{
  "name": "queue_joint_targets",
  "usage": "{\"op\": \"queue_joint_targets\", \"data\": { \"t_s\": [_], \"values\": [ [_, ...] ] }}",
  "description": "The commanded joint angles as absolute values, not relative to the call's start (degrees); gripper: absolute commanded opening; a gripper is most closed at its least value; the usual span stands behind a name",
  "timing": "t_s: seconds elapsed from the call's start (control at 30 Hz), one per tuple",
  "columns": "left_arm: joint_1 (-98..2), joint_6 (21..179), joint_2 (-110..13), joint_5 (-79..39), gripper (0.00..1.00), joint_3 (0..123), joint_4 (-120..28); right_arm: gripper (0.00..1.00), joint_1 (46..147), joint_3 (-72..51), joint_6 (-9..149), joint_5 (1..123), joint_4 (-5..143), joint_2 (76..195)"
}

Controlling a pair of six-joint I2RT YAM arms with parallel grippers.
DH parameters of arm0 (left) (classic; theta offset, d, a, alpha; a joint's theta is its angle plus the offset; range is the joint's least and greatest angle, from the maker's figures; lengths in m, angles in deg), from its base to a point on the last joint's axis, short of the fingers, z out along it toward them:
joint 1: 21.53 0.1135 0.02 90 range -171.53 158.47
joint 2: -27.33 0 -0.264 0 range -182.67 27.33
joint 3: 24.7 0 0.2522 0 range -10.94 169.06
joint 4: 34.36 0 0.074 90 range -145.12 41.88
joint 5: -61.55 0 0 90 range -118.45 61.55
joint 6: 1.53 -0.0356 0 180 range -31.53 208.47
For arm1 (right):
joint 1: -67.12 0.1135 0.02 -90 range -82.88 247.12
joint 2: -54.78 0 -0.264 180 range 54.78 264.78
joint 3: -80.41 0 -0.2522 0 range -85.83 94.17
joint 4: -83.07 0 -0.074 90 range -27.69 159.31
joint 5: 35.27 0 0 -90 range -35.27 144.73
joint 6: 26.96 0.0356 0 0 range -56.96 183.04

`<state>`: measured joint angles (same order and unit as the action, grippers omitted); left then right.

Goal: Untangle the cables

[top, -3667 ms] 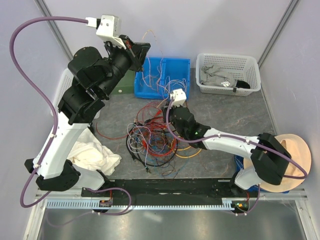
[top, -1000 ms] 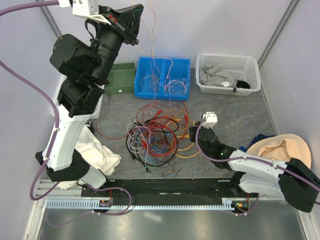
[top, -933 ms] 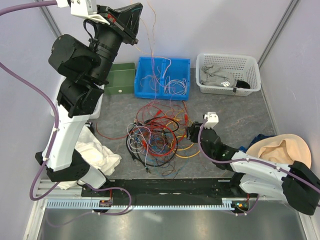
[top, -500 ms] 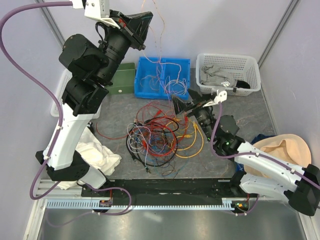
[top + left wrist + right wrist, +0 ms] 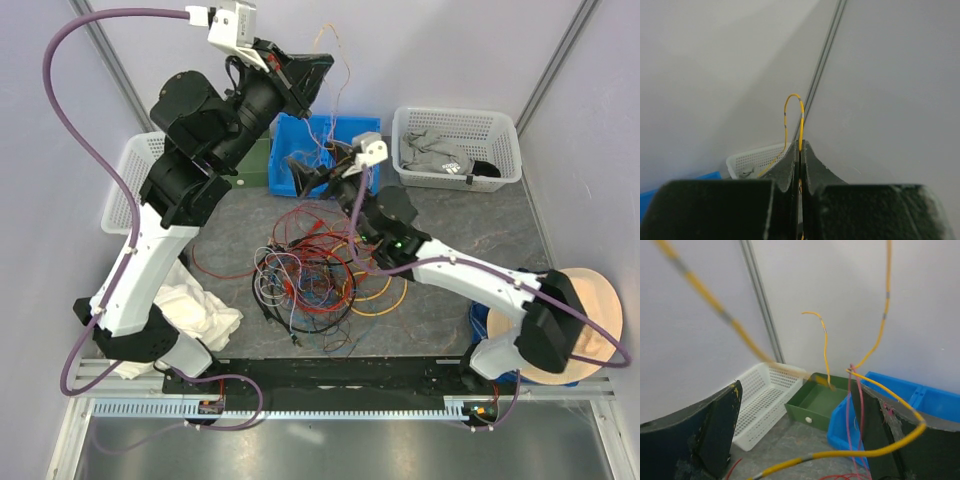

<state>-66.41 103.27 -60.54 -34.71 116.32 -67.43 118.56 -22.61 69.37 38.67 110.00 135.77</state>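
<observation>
The cables [image 5: 310, 268] lie in a tangled heap of red, orange, white and black wires at the table's middle. My left gripper [image 5: 322, 68] is raised high at the back, shut on a thin yellow cable [image 5: 794, 107] that loops above its fingertips [image 5: 792, 160] and hangs down towards the blue bin [image 5: 335, 145]. My right gripper [image 5: 303, 172] hovers above the heap's far side, open. A yellow cable [image 5: 840, 454] runs across the gap between its fingers [image 5: 715, 435] without being pinched, and more yellow strands [image 5: 825, 347] hang in front.
A green bin [image 5: 255, 160] stands left of the blue bin. White baskets sit at back right [image 5: 458, 148] and far left [image 5: 128, 180]. A white cloth [image 5: 190, 310] lies front left, a hat [image 5: 590, 320] front right.
My right arm lifted from the heap's right side up and back-left, and its gripper opened wide. My left arm swung right, still holding the yellow cable.
</observation>
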Motion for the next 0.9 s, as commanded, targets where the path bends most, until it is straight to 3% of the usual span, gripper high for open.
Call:
{"op": "queue_joint_targets", "data": {
  "t_s": [0.0,0.07,0.1,0.17,0.2,0.23,0.63,0.87],
  "values": [
    [-67.14,106.13,-57.93,-32.23,0.02,114.48,-67.63,0.96,118.54,-14.56,64.89,31.10,109.39,143.01],
    [-67.23,105.78,-56.87,-32.49,0.02,113.95,-67.81,0.90,118.45,-13.07,64.36,28.11,109.48,146.00],
    [-67.23,105.52,-56.52,-32.75,0.02,113.69,-67.98,0.69,117.84,-12.80,64.70,28.27,108.87,146.53],
    [-67.23,104.73,-55.99,-33.54,0.02,113.60,-68.25,0.39,117.57,-14.54,65.58,28.27,108.86,146.71],
    [-67.23,104.46,-55.81,-33.81,0.02,113.68,-68.42,0.12,117.48,-15.60,66.54,27.84,109.38,146.54],
    [-67.23,104.03,-55.64,-34.42,0.02,113.77,-68.42,0.00,117.48,-16.83,67.08,27.57,109.65,145.67],
    [-67.23,98.23,-57.13,-39.52,0.02,120.18,-65.53,0.00,117.40,-42.74,77.79,23.97,106.68,132.39],
    [-67.14,93.39,-60.91,-42.77,0.02,127.39,-61.32,0.00,117.13,-49.53,83.41,21.33,100.52,130.45]
  ]
}}
